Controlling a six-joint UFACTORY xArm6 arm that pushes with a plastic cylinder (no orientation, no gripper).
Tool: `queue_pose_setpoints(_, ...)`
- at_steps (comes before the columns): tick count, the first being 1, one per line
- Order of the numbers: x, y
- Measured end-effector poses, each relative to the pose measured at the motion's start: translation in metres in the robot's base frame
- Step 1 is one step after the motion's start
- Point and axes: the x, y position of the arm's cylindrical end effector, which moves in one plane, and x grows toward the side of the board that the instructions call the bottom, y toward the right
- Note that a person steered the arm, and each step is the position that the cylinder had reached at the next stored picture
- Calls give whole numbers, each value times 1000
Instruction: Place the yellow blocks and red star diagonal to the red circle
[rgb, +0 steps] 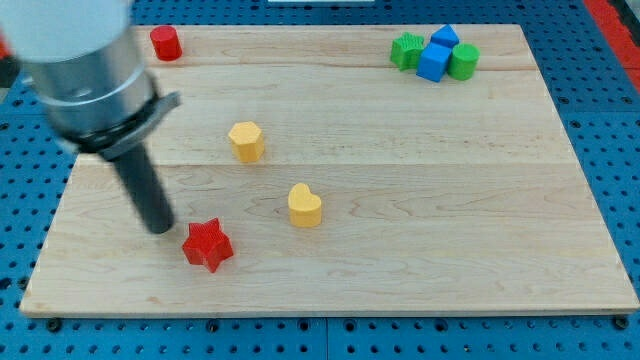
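The red circle (165, 43) stands upright at the board's top left corner. A yellow hexagon (246, 141) sits left of centre, well below it. A yellow heart (305, 205) lies lower and further right, apart from the hexagon. The red star (208, 245) lies flat near the bottom edge, just right of my tip (160, 228).

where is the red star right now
The red star lies near the board's bottom edge at the view's lower left, just right of my tip, with the yellow heart to its upper right.
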Motion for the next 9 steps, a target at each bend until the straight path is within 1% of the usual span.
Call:
queue_pose_setpoints(1, 32, 9)
queue_pose_setpoints(2, 36, 84)
queue_pose_setpoints(3, 21, 109)
queue_pose_setpoints(4, 16, 129)
queue_pose_setpoints(5, 16, 168)
queue_pose_setpoints(6, 3, 184)
queue_pose_setpoints(7, -19, 186)
queue_pose_setpoints(8, -43, 186)
queue_pose_setpoints(9, -55, 170)
